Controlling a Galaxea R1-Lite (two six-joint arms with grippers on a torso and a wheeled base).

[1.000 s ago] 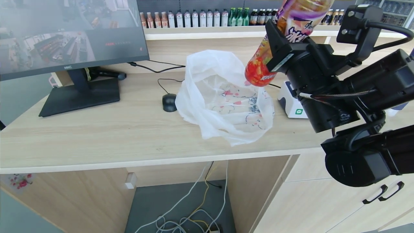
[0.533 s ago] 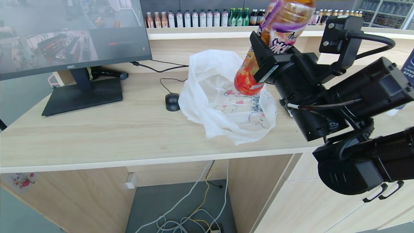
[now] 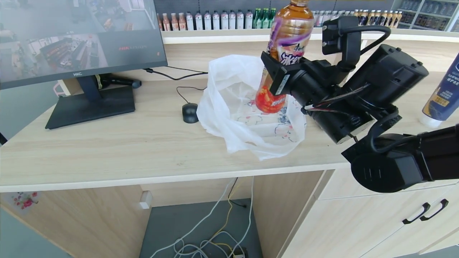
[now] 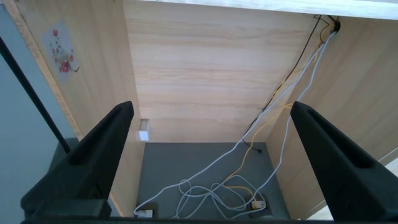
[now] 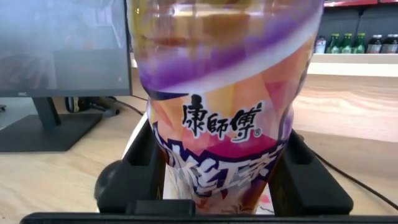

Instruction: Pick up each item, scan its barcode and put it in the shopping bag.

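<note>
Your right fingers [image 3: 277,76], clamped tight round the bottle [image 3: 288,39], have carried it leftward and stood it upright, so it now hangs base-down over the open bag [image 3: 229,107], ready for lowering.

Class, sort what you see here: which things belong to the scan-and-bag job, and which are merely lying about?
Job in hand:
drink bottle, gripped by the right gripper
shopping bag
probably the blue-and-white bottle on the counter, as a further item

Lying about:
monitor
mouse
row of bottles at the back
cables under the counter
</note>
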